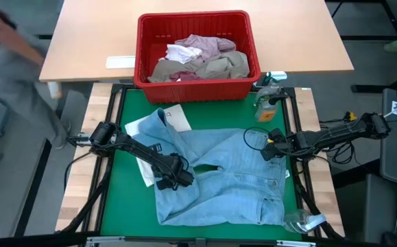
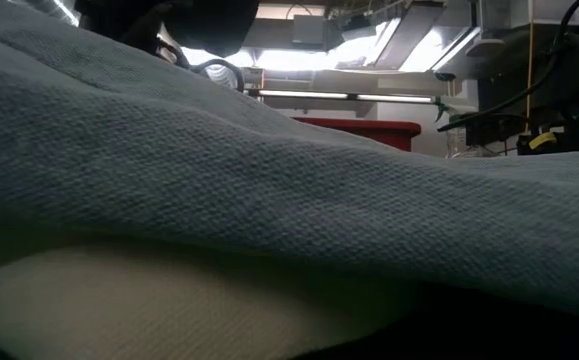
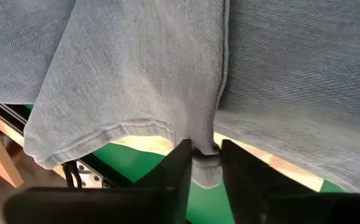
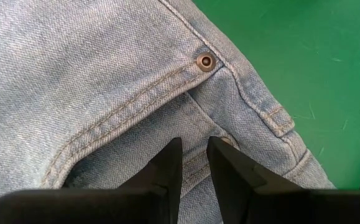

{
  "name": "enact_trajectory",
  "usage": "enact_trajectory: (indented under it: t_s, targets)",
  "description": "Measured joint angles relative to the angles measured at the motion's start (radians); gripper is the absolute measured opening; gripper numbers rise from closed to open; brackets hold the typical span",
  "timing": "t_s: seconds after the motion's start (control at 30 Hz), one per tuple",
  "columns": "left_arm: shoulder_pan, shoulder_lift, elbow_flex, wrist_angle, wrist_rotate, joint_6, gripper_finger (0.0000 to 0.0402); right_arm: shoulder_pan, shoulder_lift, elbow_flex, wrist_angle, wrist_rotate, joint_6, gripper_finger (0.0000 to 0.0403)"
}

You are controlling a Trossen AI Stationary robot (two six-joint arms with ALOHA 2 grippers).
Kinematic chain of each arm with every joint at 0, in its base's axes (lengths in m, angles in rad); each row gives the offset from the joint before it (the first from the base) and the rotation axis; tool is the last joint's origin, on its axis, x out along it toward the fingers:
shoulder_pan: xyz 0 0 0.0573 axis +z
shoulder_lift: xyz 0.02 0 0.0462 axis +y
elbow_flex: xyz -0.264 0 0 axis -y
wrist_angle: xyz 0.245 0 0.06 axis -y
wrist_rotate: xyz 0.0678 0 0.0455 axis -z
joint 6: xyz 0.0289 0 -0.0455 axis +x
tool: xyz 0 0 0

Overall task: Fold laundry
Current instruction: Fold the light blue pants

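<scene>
Left end effector (image 3: pixel 203 163) (image 4: pixel 194 163) pinching jeans (image 1: pixel 219 175), green mat (image 1: pixel 126 110)

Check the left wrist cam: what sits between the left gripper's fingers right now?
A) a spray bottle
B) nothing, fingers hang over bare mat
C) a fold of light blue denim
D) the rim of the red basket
C: in the left wrist view the left gripper pinches a seam fold of the jeans between its two dark fingers, above the green mat.

Green mat (image 1: pixel 133 110), pale wood table (image 1: pixel 95 34), bright ceiling lights (image 2: pixel 299 60).
</scene>
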Motion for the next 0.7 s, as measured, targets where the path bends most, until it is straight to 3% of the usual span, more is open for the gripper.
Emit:
enact_trajectory:
  t_s: [0.17, 0.37, 0.7]
  targets:
    - [0.0, 0.0, 0.0, -0.001, 0.003, -0.004, 0.0008, 0.0, 0.0, 0.0, 0.0, 0.0, 0.0, 0.0082]
    - [0.0, 0.001, 0.053, -0.076, 0.054, 0.002, 0.0003, 0.0, 0.0, 0.0, 0.0, 0.0, 0.0, 0.0082]
    - [-0.006, -0.075, 0.223, -0.068, 0.04, -0.012, 0.0001, 0.0, 0.0, 0.0, 0.003, 0.001, -0.001, 0.0082]
